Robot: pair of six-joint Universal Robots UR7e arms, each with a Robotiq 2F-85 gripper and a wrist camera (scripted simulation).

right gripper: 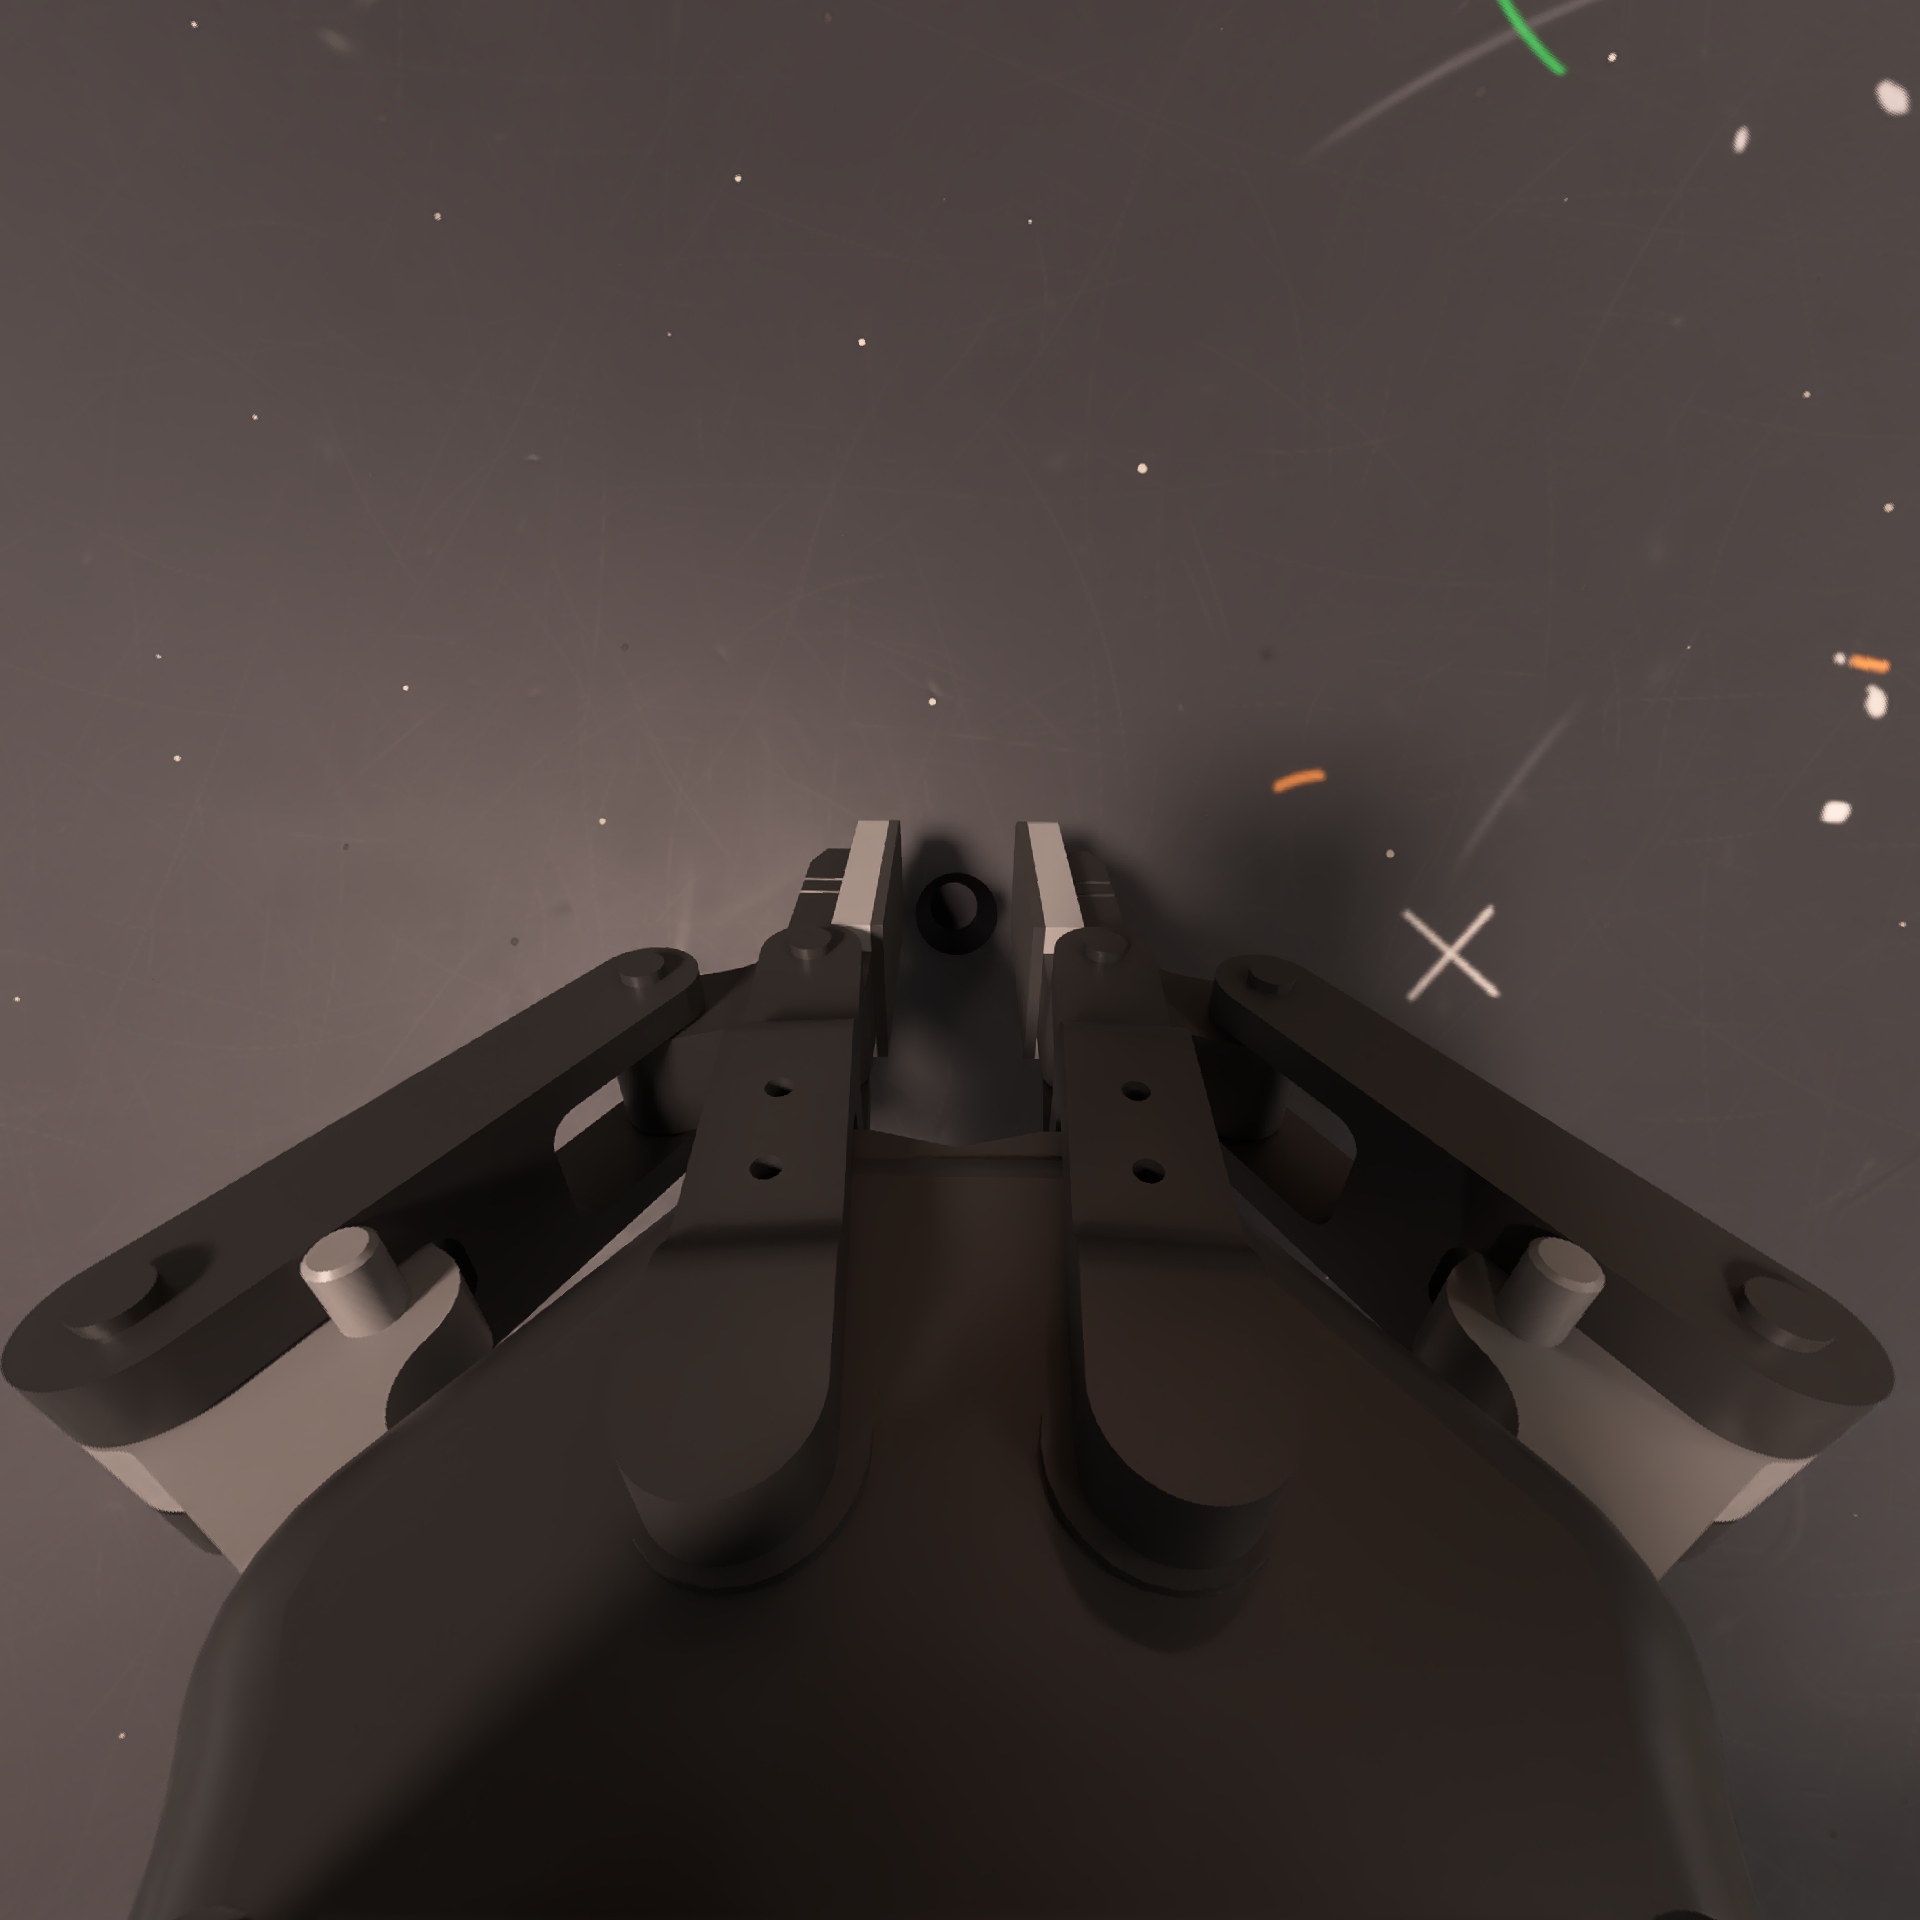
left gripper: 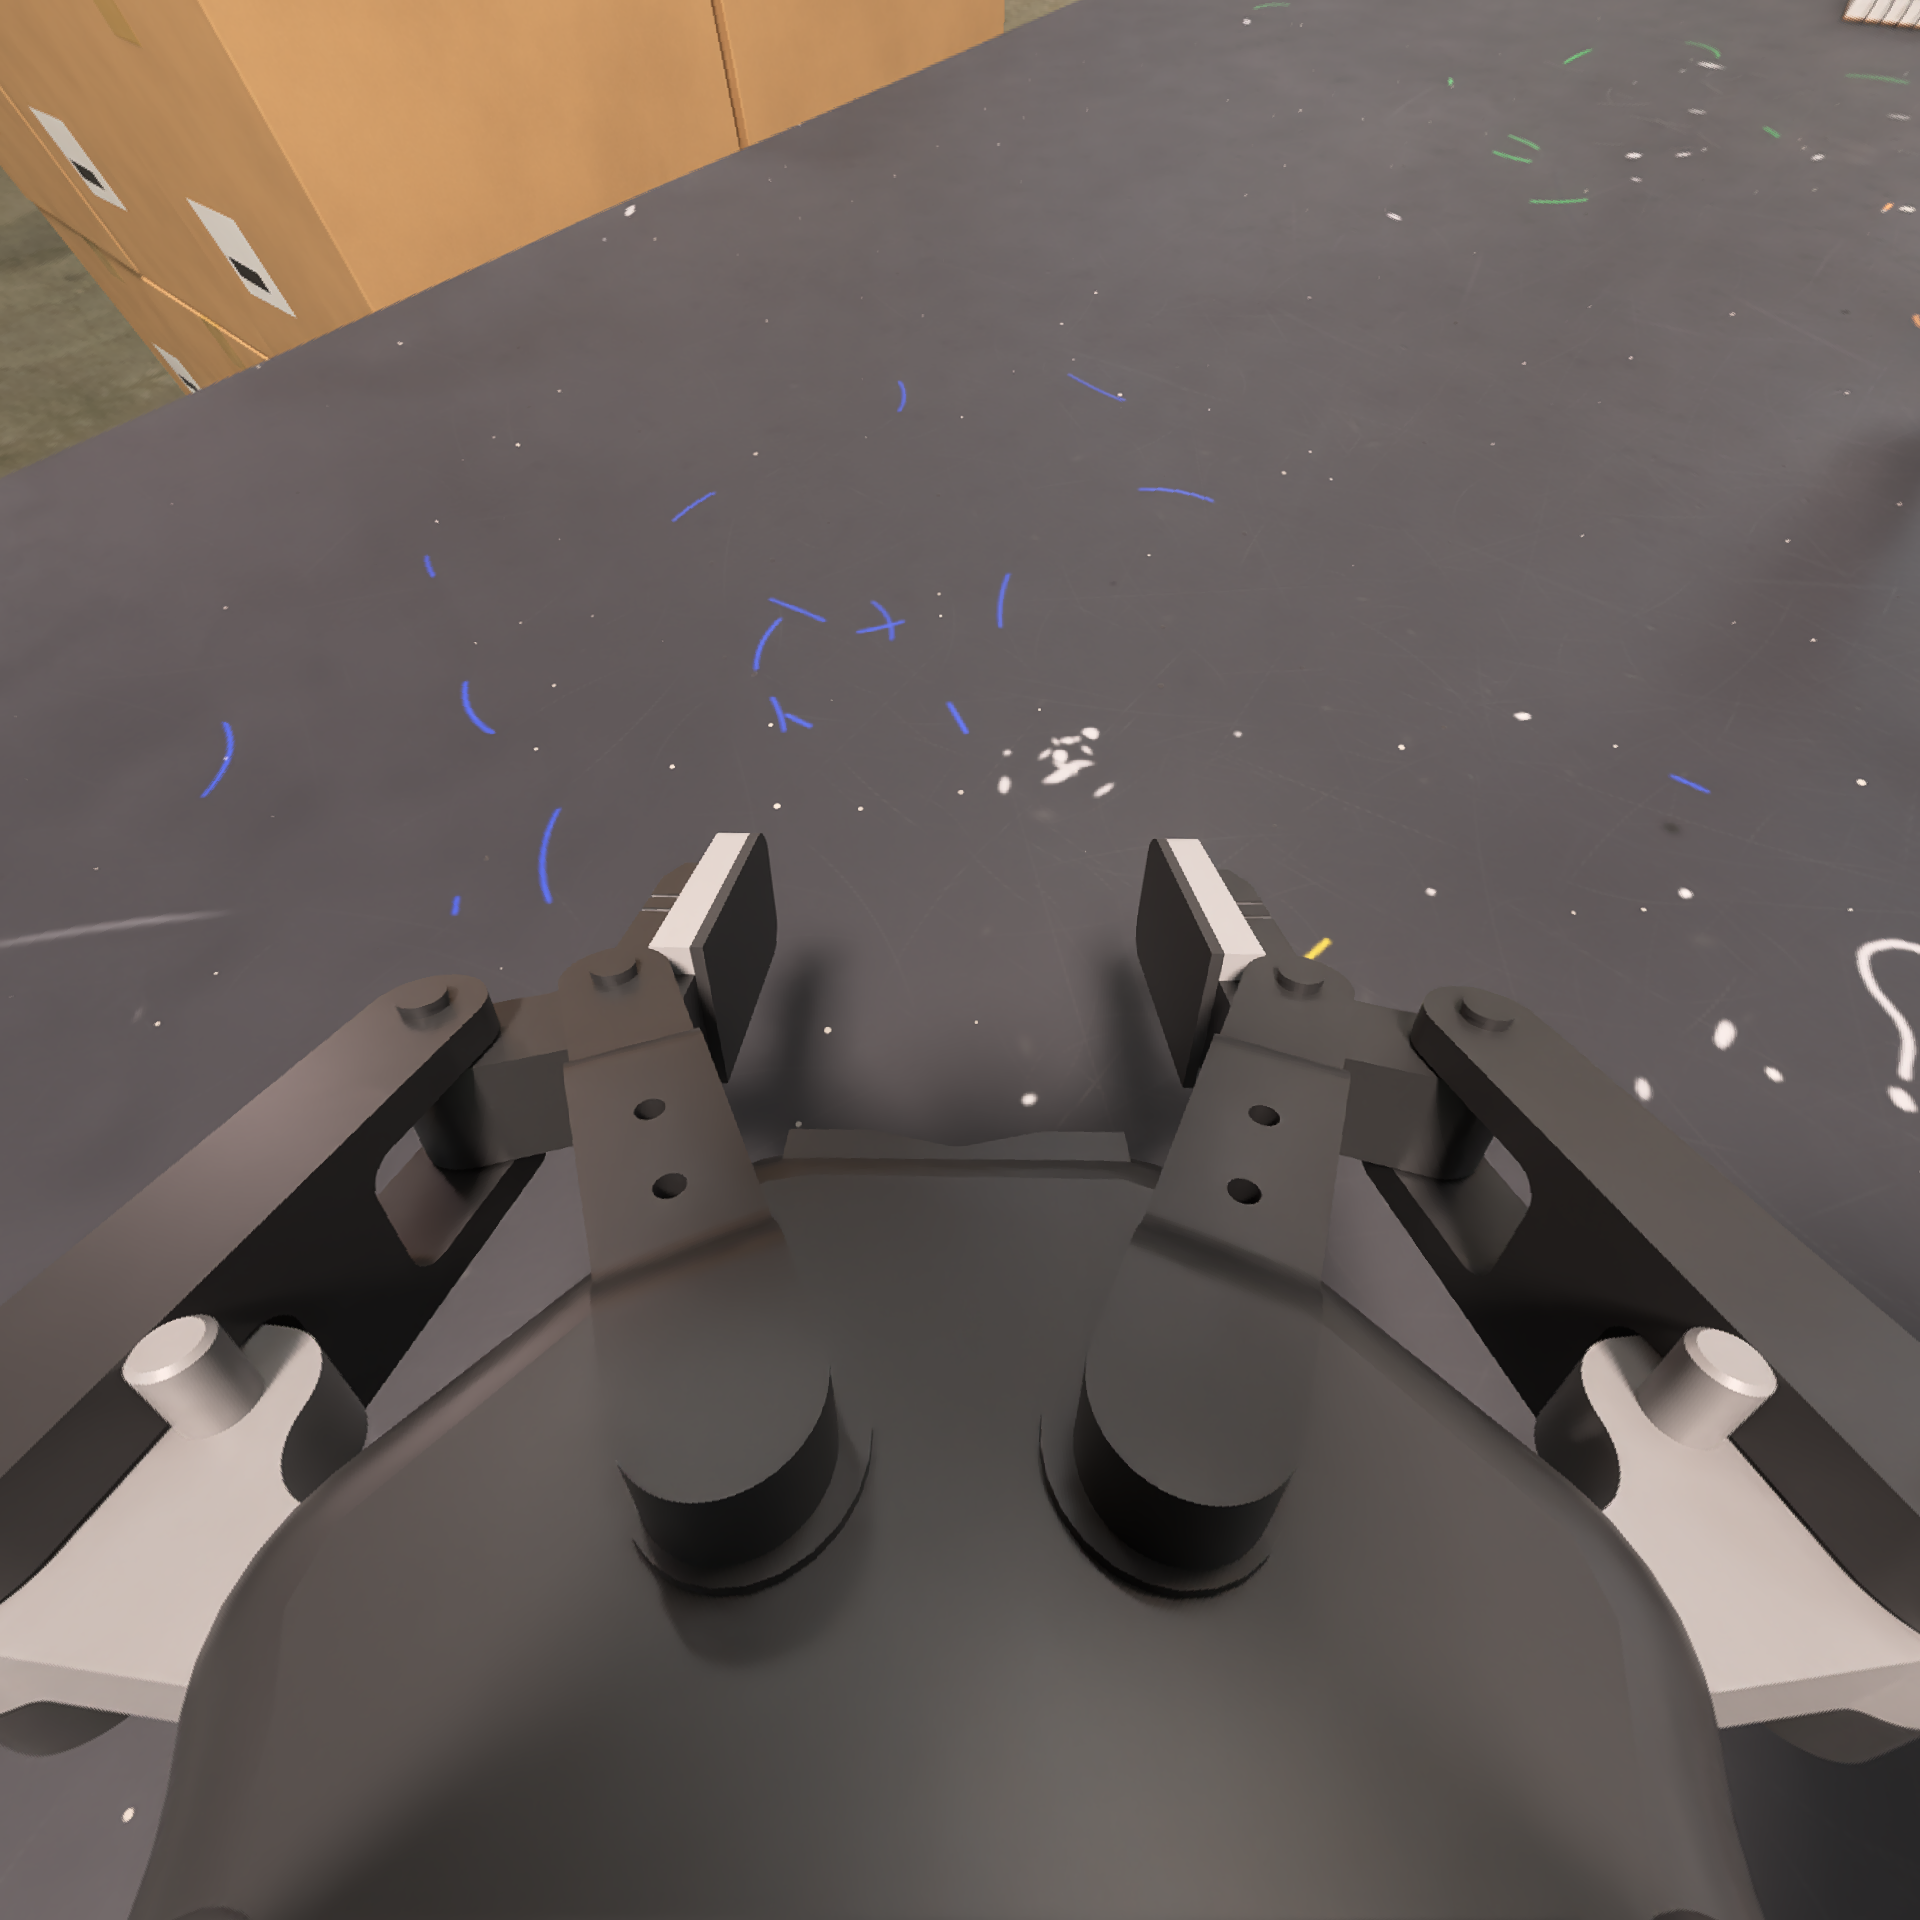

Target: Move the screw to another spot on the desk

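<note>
A dark grey surface point(left gripper: 1247, 343) is filling both views, scuffed and carrying blue, green and white marks. Beyond its far edge, tan cardboard boxes point(left gripper: 436, 135) are standing on a dull concrete floor point(left gripper: 52, 343), lying below the boxes.

A: Left wrist view. I see bare dark desk point(left gripper: 1351, 416) from my fingers out to 12 and 2 o'clock, flat paint marks only. Nothing upright there; a gripper passes freely.

B: Anything at the edges?

A: Cardboard boxes point(left gripper: 468, 135) at 10 to 11 o'clock, standing off the desk's far edge, well apart from my fingertips. They wall off that side.

B: Right wrist view?

A: Open desk at 9, 12 and 3 o'clock. Only obstacle: the small dark screw point(right gripper: 956, 906), sitting in the narrow gap between the right gripper point(right gripper: 956, 883) pads. I cannot tell whether it touches them. A white cross mark point(right gripper: 1451, 953) at 3 o'clock lies flat.
</note>
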